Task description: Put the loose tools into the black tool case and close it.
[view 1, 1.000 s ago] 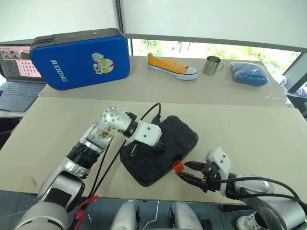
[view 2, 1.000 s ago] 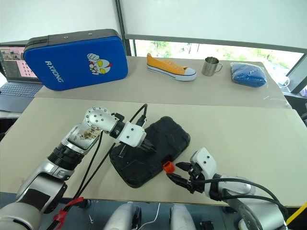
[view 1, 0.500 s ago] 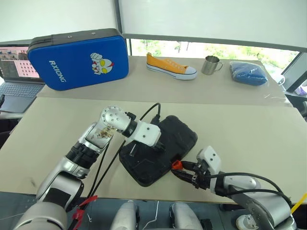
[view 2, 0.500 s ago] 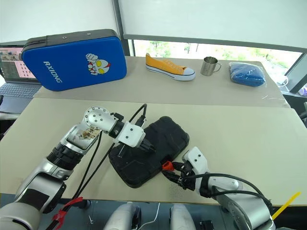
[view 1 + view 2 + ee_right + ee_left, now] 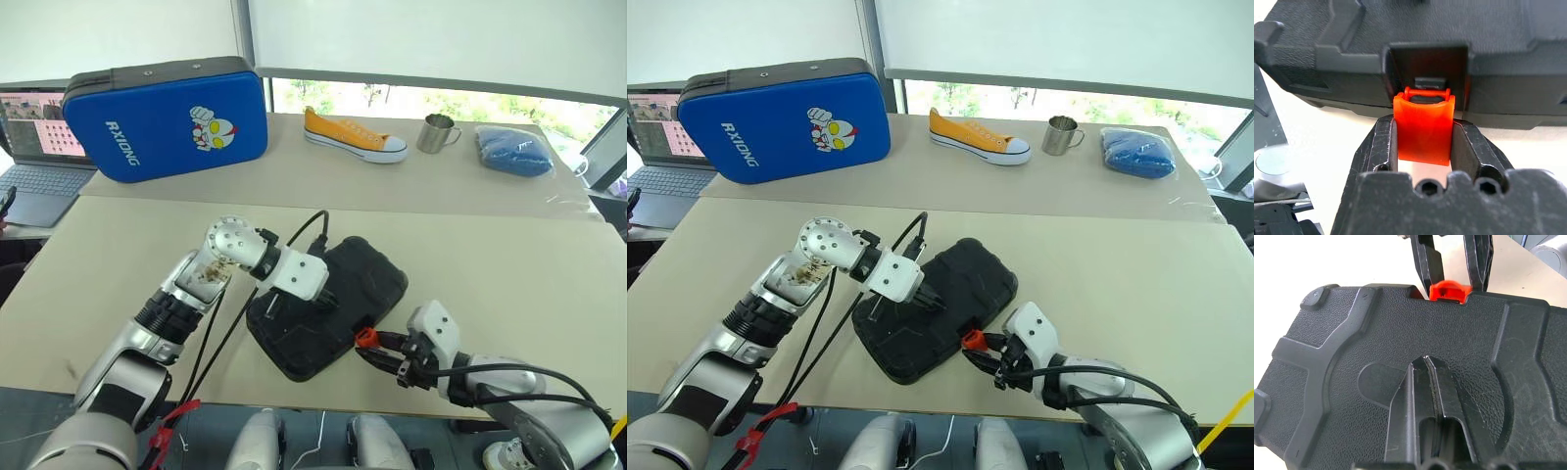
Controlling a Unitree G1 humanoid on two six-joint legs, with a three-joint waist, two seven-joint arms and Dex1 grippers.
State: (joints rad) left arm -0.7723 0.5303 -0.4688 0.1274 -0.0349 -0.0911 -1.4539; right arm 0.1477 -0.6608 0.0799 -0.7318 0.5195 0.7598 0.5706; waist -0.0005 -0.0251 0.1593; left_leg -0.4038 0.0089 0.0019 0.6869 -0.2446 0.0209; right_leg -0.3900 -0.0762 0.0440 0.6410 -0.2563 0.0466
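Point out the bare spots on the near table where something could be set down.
Free: the wide stretch right of the black tool case, and the strip left of the left arm. Crowded: the front edge at the orange latch, where the right gripper clamps it, and the lid under the left gripper.

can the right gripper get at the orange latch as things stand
Yes, it looks so: the right gripper already has its fingers either side of the orange latch on the closed black tool case, nothing between them.
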